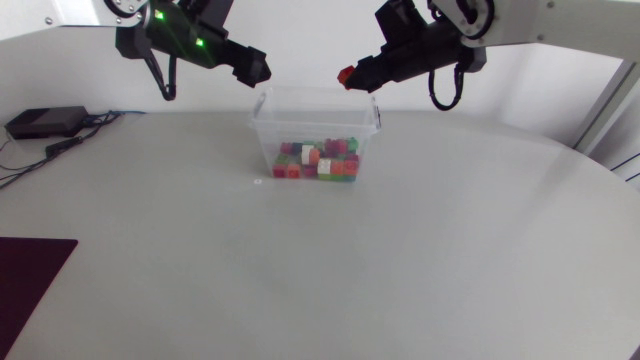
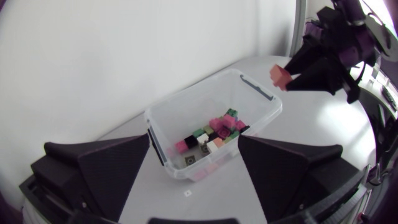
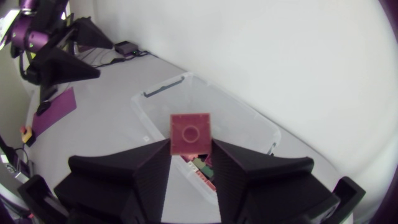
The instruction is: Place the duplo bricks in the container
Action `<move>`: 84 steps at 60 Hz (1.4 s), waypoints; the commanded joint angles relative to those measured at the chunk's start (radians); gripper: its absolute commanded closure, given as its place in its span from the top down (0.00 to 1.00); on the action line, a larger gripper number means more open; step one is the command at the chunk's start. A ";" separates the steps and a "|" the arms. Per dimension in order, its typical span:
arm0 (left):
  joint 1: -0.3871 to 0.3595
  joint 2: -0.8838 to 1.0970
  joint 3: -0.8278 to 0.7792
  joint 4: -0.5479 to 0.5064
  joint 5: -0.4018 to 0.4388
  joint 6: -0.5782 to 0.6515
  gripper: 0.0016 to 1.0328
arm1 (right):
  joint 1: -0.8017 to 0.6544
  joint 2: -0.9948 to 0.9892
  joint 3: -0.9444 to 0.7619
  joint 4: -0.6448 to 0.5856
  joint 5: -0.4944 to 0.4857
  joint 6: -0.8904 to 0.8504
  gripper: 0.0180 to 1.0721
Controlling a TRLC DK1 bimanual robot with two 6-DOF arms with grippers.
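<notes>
The near left corner of the table [image 1: 420, 260] carries a dark mat [image 1: 30, 275], lying flat. Past the middle, toward the far side, we find the clear container [image 1: 268, 135] standing upright with no lid on it. A heap of duplo bricks [image 1: 320, 160] in pink, green, red, white and black lies on its floor. At the far left of the table sits a black box [image 1: 45, 121] with cables running from it.

Our left gripper [image 2: 194, 144] hangs in the air above the table, up and to the left of the container's far left corner. Its fingers stand wide apart with nothing between them.

Our right gripper [image 3: 191, 146] hangs over the container's far right corner, apart from the left gripper. Its fingers are drawn in narrow and clamp a red brick [image 3: 191, 132] from two sides. This brick is held in the air above the far right rim and touches only the two fingers.
</notes>
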State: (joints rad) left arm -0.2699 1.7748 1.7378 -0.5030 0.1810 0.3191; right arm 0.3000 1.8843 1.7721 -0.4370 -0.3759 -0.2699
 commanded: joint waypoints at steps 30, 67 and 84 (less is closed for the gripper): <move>0.031 -0.287 -0.337 0.087 -0.037 0.040 0.96 | 0.044 0.274 0.237 0.089 0.094 0.112 0.18; 0.118 -0.526 -0.567 0.113 -0.051 0.040 0.96 | 0.014 0.009 -0.048 0.233 0.223 0.101 0.96; 0.184 -0.670 -0.686 0.136 -0.091 0.020 0.96 | -0.062 -0.317 -0.396 0.396 0.299 0.047 0.96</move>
State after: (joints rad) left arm -0.1036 1.1469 1.0874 -0.3828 0.1020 0.3473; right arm 0.2581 1.6344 1.4544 -0.0681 -0.0944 -0.1951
